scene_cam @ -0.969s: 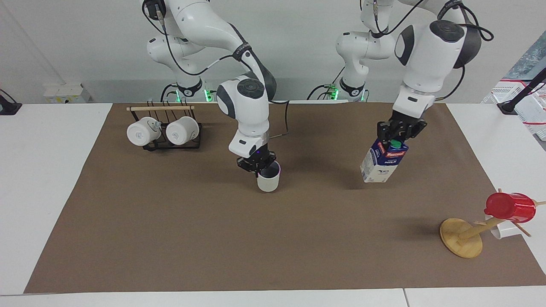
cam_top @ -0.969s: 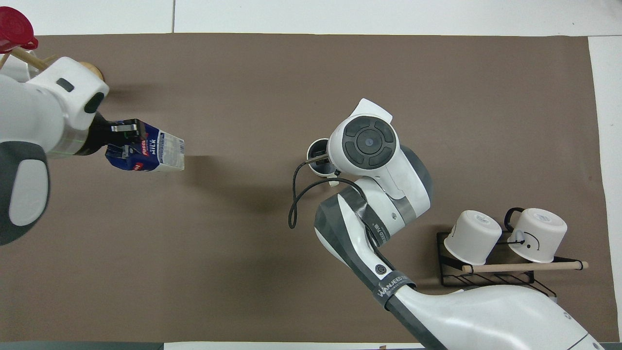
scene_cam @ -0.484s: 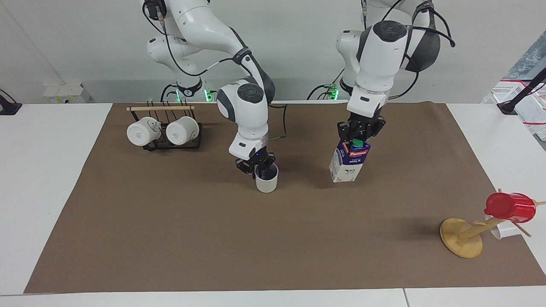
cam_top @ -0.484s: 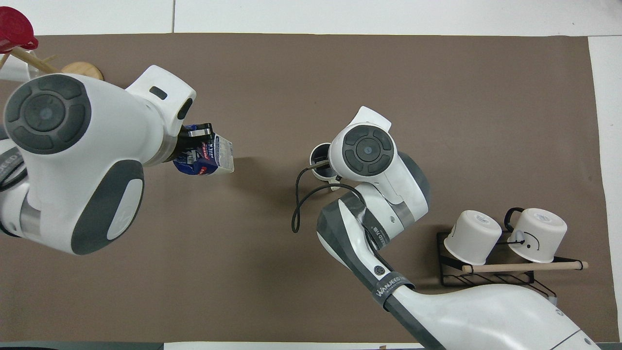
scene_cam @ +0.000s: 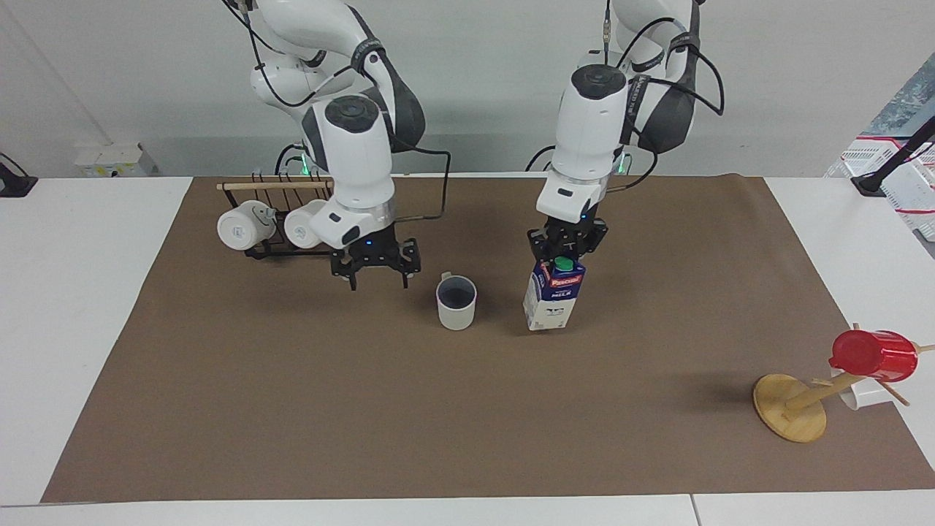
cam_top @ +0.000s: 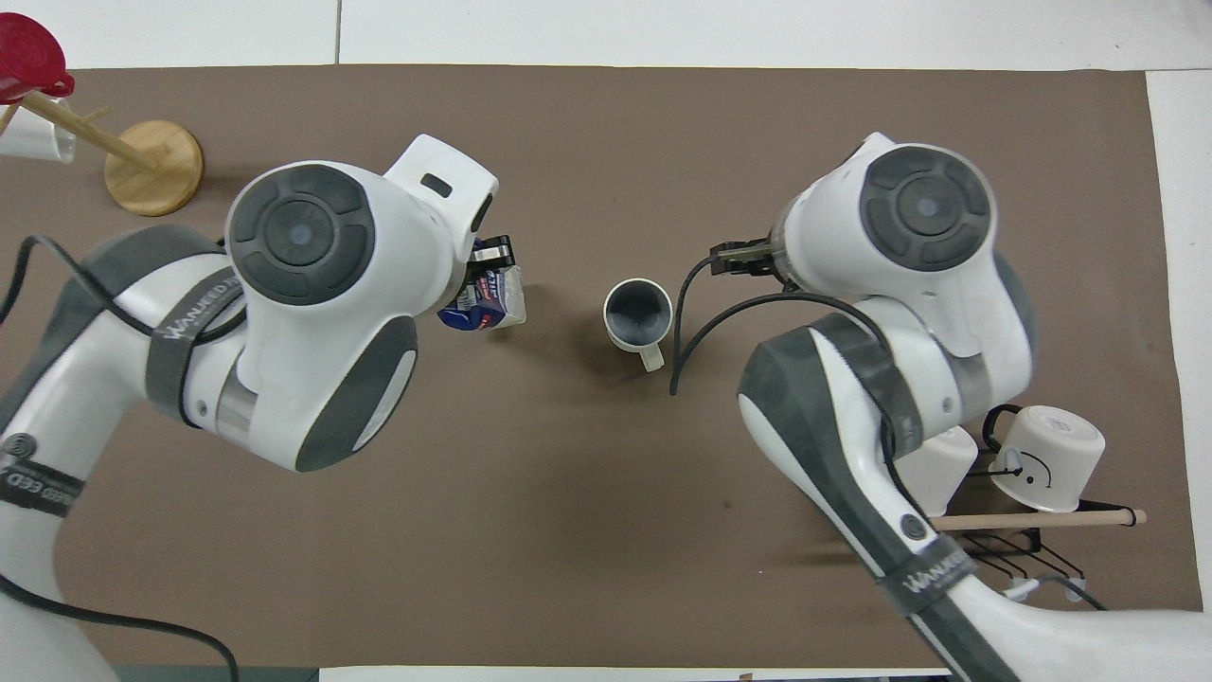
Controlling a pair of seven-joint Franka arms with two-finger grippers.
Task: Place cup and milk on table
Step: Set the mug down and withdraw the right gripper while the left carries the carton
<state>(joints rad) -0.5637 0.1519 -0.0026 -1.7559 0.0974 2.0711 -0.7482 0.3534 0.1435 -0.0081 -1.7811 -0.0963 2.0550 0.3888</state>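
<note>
Milk [scene_cam: 554, 294], one blue-and-white carton with a green cap, hangs slightly tilted just above the table [scene_cam: 467, 409], gripped at its top by the left gripper [scene_cam: 568, 248]. Beside it stands one off-white cup [scene_cam: 456, 301], free. Spread wide, the right gripper [scene_cam: 377, 269] hangs over the paper between the cup and two racked white mugs [scene_cam: 281, 225].

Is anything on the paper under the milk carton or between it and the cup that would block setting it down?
Nothing visible. The left gripper holds the milk carton by its top, upright, just above the brown paper beside the cup, with bare paper between them. The right gripper, open, hangs clear of the cup.
</note>
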